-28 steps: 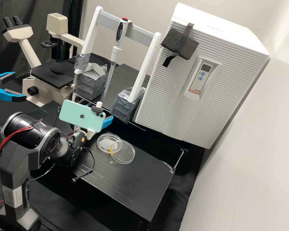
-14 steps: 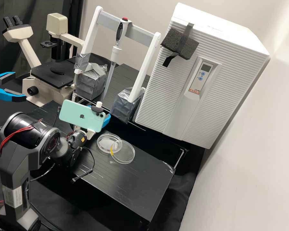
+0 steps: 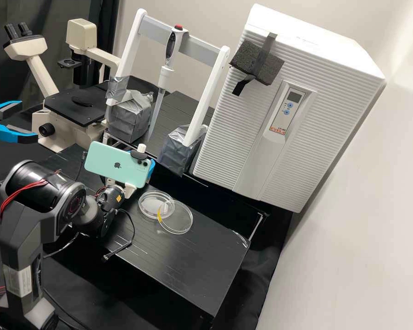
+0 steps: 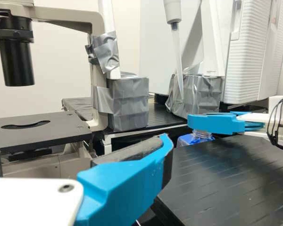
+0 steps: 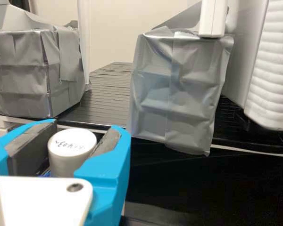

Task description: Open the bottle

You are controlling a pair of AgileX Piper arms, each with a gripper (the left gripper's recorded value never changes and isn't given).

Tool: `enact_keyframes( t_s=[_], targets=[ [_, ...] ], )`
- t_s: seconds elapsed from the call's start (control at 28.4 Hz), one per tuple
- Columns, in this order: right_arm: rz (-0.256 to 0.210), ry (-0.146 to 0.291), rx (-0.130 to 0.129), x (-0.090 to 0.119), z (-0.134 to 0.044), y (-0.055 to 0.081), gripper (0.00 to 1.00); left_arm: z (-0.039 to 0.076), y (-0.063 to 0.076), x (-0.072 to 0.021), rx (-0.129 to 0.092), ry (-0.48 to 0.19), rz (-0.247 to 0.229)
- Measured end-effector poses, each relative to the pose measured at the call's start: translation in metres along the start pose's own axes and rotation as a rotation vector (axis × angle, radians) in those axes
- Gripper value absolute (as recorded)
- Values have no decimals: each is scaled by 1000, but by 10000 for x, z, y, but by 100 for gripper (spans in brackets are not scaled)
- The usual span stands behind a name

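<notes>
A small bottle with a white cap [image 5: 71, 149] stands on the black bench [image 3: 188, 256] at its back left. In the high view the cap [image 3: 142, 148] pokes up just behind the mint-green phone on the right wrist. My right gripper [image 5: 75, 134] has a grey pad on each side of the cap and is shut on it. From the left wrist view, the bottle's bluish body [image 4: 195, 137] shows below that gripper [image 4: 221, 123]. My left gripper [image 3: 25, 122] hangs open at the far left beside the microscope, well away from the bottle, with nothing between its fingers [image 4: 132, 169].
A microscope [image 3: 55, 105] stands at the back left. A pipette [image 3: 164, 68] hangs from a white stand with duct-taped feet [image 3: 128, 112] [image 3: 179, 149]. A large white ribbed machine [image 3: 289, 105] fills the right side. Two clear petri dishes [image 3: 166, 211] lie mid-bench.
The right gripper's outer blue finger has drawn in toward the bottle cap. The left gripper has shifted slightly up and to the left.
</notes>
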Motion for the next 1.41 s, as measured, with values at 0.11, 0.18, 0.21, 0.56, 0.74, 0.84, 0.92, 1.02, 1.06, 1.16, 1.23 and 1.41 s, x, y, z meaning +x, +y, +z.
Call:
enact_keyframes(
  t_s=[0.11,0.18,0.21,0.56,0.74,0.84,0.92,1.02,1.06,1.16,1.23,1.41],
  targets=[
    [0,0,0,0,0,0,0,0,0,0,0,0,0],
    [3,3,0,8,-7,7,0,1,4,-1,0,1,2],
    [2,6,-1,12,-15,6,0,-1,5,-1,-1,2,3],
    [6,34,-4,59,-86,16,0,-7,9,-1,-4,9,7],
    [17,46,-6,116,-111,47,0,-9,15,-3,-6,12,11],
    [20,48,-8,138,-123,62,0,-14,28,-6,-1,22,21],
    [23,50,-12,143,-128,67,0,-20,31,-6,2,28,24],
    [23,51,-13,145,-130,69,0,-21,30,-6,2,29,23],
    [23,51,-13,145,-130,69,0,-21,30,-6,2,29,23],
    [23,51,-13,145,-130,69,0,-21,30,-6,2,29,23],
    [23,51,-13,145,-130,69,0,-21,30,-6,2,29,23],
    [20,48,-12,118,-124,61,0,-21,30,-6,2,29,23]
  ],
)
